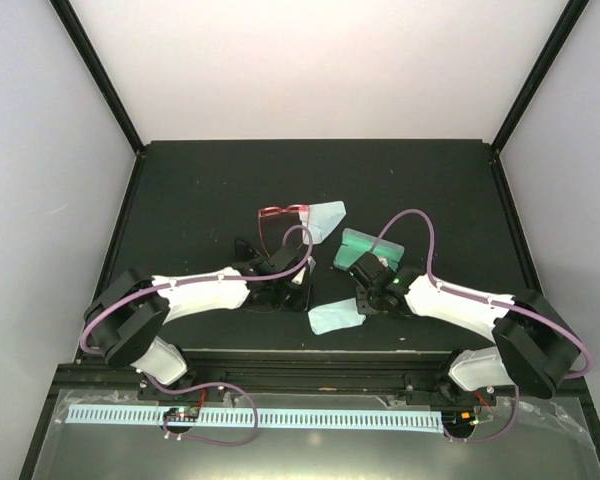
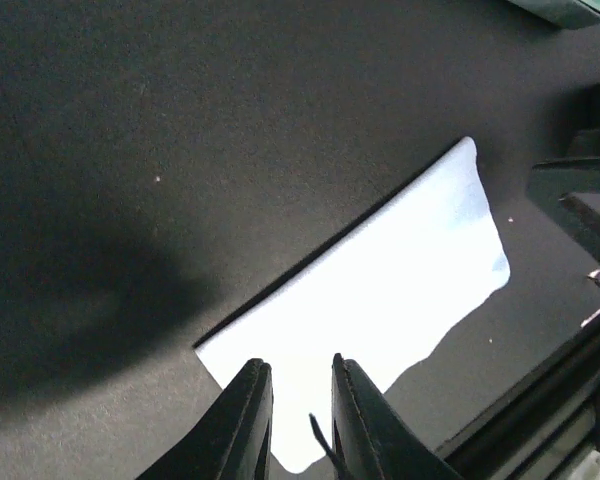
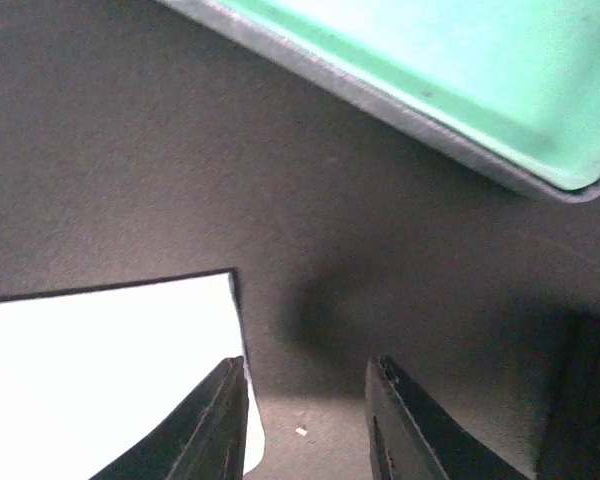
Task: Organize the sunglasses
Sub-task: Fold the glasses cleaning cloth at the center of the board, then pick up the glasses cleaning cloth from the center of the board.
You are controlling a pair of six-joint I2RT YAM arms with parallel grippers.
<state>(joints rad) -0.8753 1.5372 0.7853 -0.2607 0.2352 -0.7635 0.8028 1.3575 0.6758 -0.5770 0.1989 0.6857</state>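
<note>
Black table (image 1: 200,190), pale walls round it. Far cloth (image 1: 327,218), light blue, at 12 o'clock of table centre. Near cloth (image 1: 335,317), light blue, flat at 6 o'clock by front edge. Teal-lined case (image 1: 365,247) between them toward 3 o'clock, just beside far cloth, apart from near cloth

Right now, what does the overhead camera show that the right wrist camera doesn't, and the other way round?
Only overhead: the red sunglasses, a second light blue cloth beside them, and the left arm. Only the right wrist: a close look at the right gripper, its fingers apart with nothing between them, over the dark table. Both: the green case and the near light blue cloth.
</note>
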